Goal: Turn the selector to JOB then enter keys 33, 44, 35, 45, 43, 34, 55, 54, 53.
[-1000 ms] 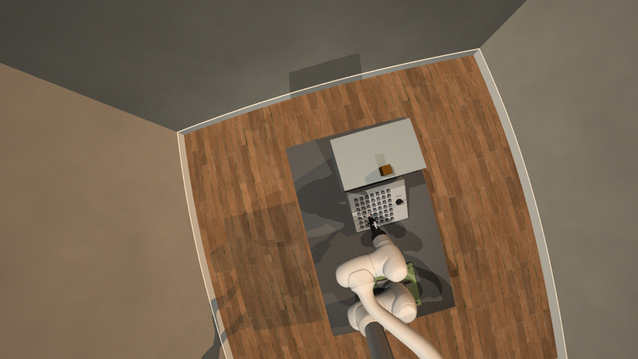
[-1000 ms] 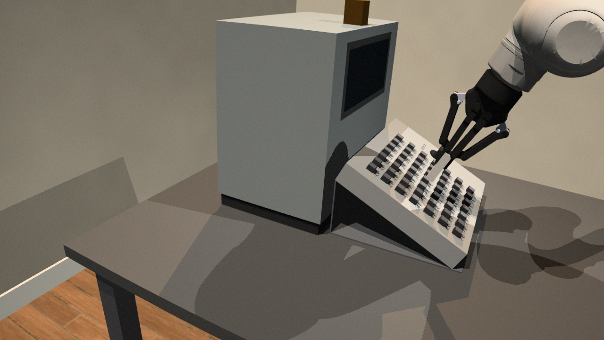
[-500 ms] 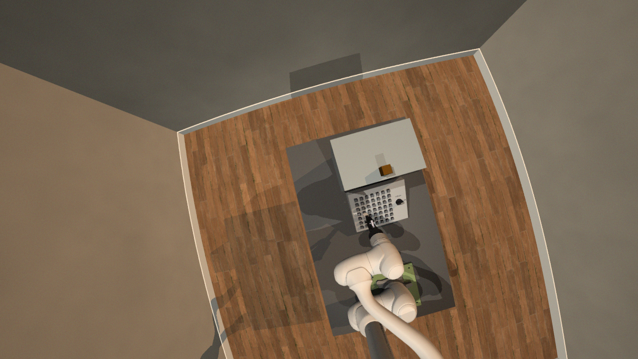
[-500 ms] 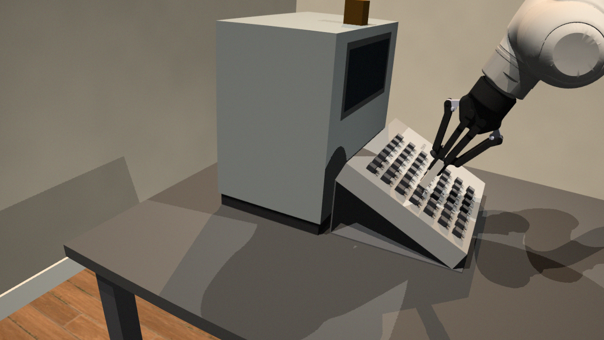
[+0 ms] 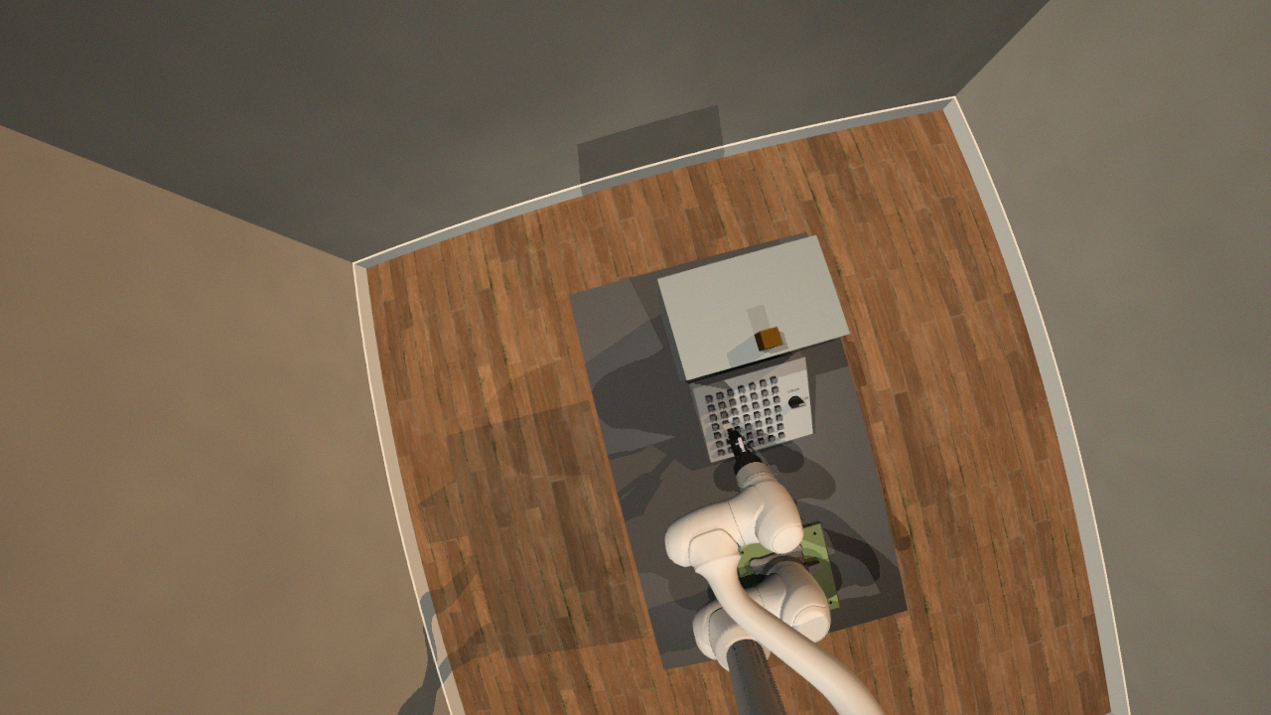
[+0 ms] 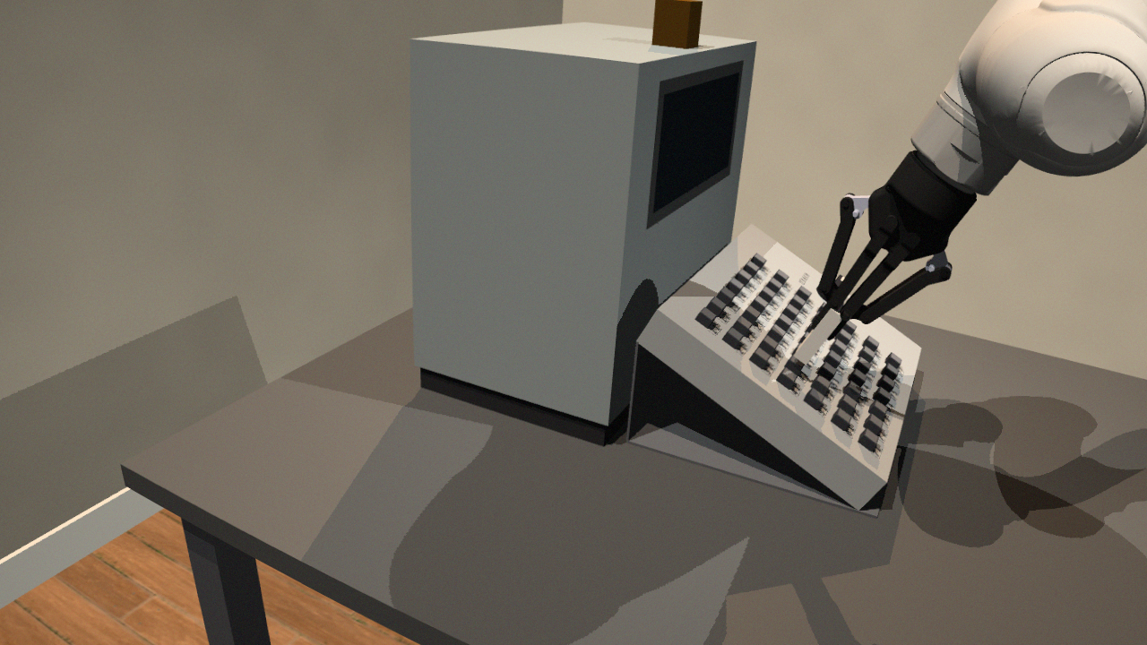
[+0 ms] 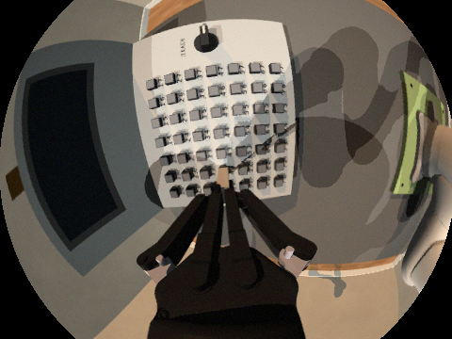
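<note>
The sloped keypad panel (image 5: 801,428) (image 6: 765,417) (image 7: 143,54) sits in front of the grey machine box (image 5: 751,298) (image 6: 521,200). It carries a grid of dark keys, and I see none lit. The key names are too small to read. The black selector knob (image 5: 795,401) (image 7: 203,40) stands midway along one side, with the word TEACH printed beside it. My gripper (image 5: 736,442) (image 6: 808,343) (image 7: 223,175) is shut on a slim pale piece. Its pale tip rests down among the keys in the middle of the grid, on the side far from the selector. Which key it touches I cannot tell.
The machine has a dark screen (image 6: 694,136) (image 7: 66,151) facing the keypad and a small brown block (image 5: 769,338) (image 6: 676,22) on top. All stand on a grey table (image 5: 622,533) (image 6: 481,497). My arm's green base plate (image 5: 821,569) (image 7: 414,141) is bolted near the table's front.
</note>
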You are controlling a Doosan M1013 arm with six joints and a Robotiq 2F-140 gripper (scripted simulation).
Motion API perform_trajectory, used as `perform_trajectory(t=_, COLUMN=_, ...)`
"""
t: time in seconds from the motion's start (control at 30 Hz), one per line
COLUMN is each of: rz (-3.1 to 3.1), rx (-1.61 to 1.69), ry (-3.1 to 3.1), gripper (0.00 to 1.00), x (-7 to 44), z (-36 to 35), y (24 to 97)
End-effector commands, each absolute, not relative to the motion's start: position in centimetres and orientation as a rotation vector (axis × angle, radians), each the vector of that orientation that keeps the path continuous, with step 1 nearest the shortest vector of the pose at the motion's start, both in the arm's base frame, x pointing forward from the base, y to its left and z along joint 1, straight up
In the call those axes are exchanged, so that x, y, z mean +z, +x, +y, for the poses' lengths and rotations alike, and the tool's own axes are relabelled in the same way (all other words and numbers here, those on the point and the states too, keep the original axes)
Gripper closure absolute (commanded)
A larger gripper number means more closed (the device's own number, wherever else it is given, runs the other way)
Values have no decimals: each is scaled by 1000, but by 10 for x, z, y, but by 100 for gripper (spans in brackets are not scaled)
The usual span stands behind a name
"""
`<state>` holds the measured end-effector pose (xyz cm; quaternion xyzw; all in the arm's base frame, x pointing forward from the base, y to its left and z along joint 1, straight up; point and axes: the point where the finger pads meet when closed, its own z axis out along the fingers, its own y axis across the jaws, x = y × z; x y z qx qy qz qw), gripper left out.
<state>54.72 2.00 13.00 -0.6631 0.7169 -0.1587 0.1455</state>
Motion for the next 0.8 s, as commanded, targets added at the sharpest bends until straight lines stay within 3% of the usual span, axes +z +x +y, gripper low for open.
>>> perform_trajectory(t=0.0, rz=2062, rx=-463, ry=-1911, gripper=100, x=129, z=20, y=548)
perform_trajectory(t=0.77, rz=2062, rx=-463, ry=-1911, gripper=100, x=126, z=20, y=549)
